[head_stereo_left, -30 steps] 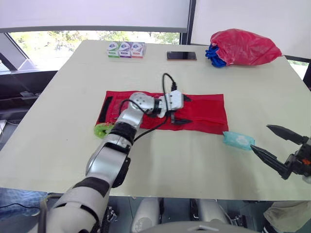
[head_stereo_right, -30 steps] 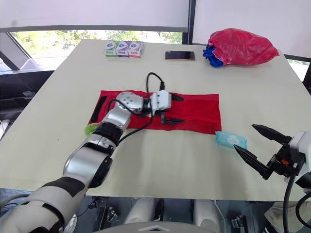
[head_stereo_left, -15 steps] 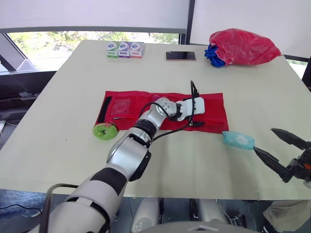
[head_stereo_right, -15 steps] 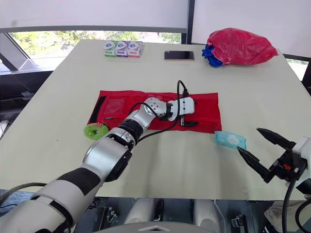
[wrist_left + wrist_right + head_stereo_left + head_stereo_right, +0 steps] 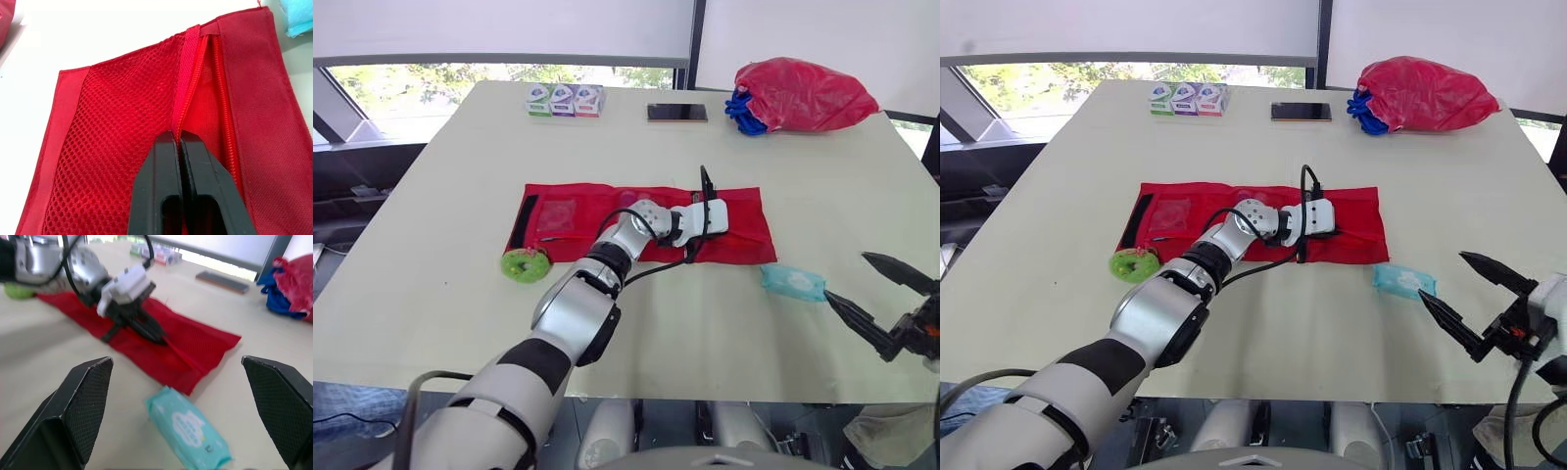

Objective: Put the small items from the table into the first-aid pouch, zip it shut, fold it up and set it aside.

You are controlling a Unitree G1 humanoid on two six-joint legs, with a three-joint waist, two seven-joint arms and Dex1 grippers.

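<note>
- Pouch (image 5: 570,211) lies mid-surface (image 5: 450,196), left end effector (image 5: 180,138) on its right half.
- Wipes packet (image 5: 793,283) just right of it; roll (image 5: 525,264) at its near-left corner.
- Boxes (image 5: 565,100), phone (image 5: 677,113), bag (image 5: 803,95) behind.

Pale table (image 5: 431,294) before bright windows (image 5: 460,76) with white roller blinds (image 5: 509,24), greenery outside.

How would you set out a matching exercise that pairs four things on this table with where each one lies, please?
Things:
1. red mesh first-aid pouch
2. light blue soft wipes packet
3. green round roll
4. dark flat phone

Places:
A. at the far edge of the cream table
B. just off the pouch's right end
C. spread flat in the middle
D. beside the pouch's near left corner

Pairs: 1-C, 2-B, 3-D, 4-A.
</note>
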